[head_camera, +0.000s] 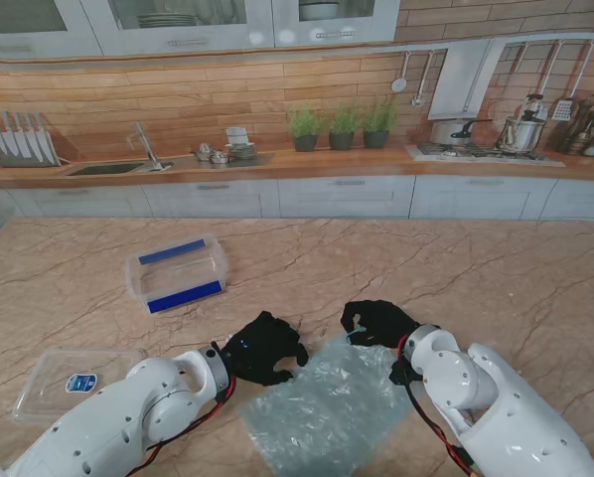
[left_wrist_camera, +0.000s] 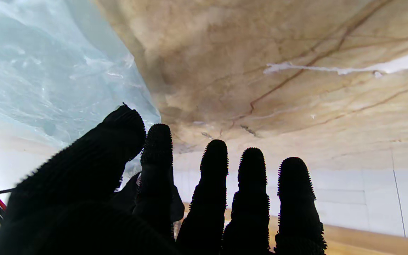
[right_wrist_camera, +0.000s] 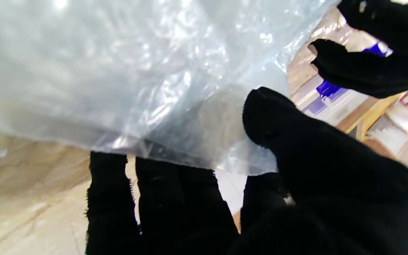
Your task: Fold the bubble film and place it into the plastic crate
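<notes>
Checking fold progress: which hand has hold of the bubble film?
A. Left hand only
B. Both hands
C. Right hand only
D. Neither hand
D: the right hand is still closing its thumb and fingers on the bubble film's far edge; the left hand is spread, beside it.

The bubble film (head_camera: 322,407) is lying on the table (head_camera: 496,268) between the left hand (head_camera: 265,348) and right hand (head_camera: 378,322). The plastic crate (head_camera: 177,273) is sitting beyond the left hand, farther from me; its lid (head_camera: 74,380) is lying left of that hand.
</notes>
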